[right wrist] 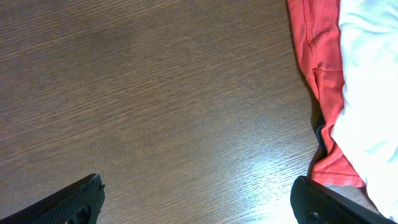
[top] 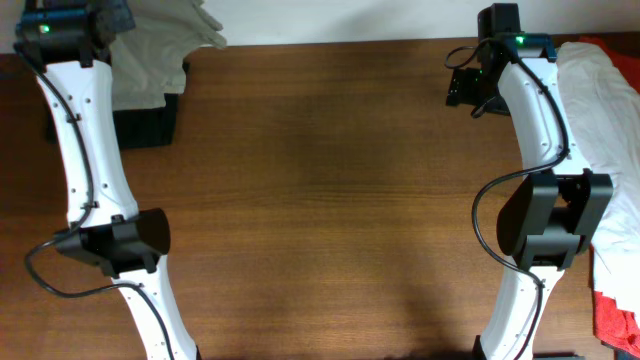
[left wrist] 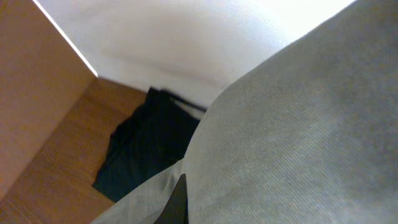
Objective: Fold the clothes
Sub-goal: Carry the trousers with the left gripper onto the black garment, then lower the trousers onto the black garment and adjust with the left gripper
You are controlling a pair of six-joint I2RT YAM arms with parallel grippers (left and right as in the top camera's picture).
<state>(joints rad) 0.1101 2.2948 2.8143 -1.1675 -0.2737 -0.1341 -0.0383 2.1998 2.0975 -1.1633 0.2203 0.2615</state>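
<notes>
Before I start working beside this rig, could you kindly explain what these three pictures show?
Two white robot arms stand at a wooden table. One picture looks down from above; the other two come from cameras on each wrist. The left claw is at the far corner over the khaki trousers, which overlap a black garment; its camera is filled with khaki cloth, which it grips. The right claw is open over bare wood, holding nothing. A white garment and a red garment lie along the right edge.
</notes>
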